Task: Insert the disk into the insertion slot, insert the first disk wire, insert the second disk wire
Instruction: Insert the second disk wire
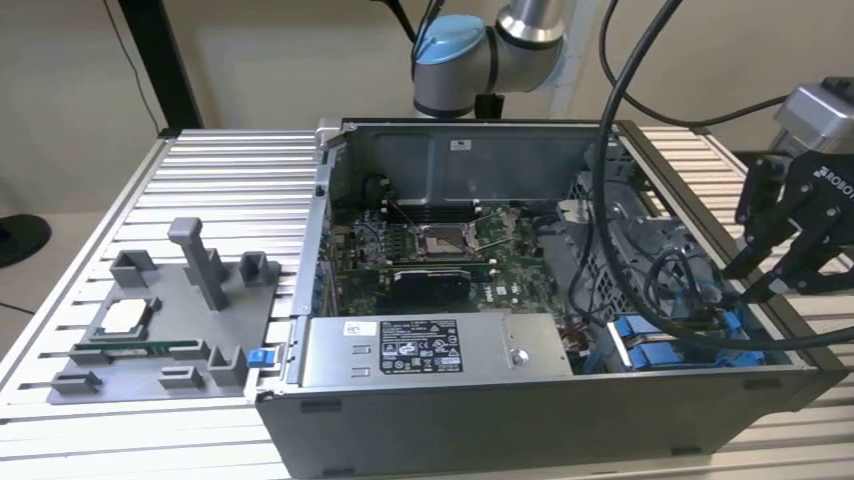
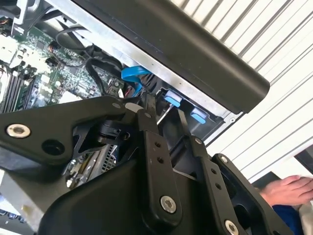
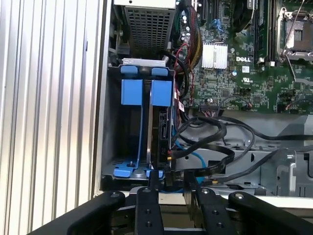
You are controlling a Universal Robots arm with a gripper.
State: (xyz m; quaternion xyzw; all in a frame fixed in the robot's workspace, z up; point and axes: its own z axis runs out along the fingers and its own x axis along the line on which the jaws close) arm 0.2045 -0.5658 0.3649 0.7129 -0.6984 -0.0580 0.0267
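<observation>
Gripper (image 3: 169, 182) at the drive cage's edge, fingers parted.

In the first wrist view the disk (image 3: 160, 132) stood edge-on inside the insertion slot (image 3: 156, 62), with an open bay between it and the case wall (image 3: 104, 98). Black cables (image 3: 215, 147) crowded its other side. A black connector (image 3: 168, 172) sat between the spread fingers; whether they touched it was unclear.

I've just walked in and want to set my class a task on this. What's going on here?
A robot arm's gripper hangs over one corner of the open computer case. The disk, in its blue frame, appears already seated in the insertion slot. The gripper is right at the black wires beside the disk's end. Whether a wire is plugged in yet is not clear.
</observation>
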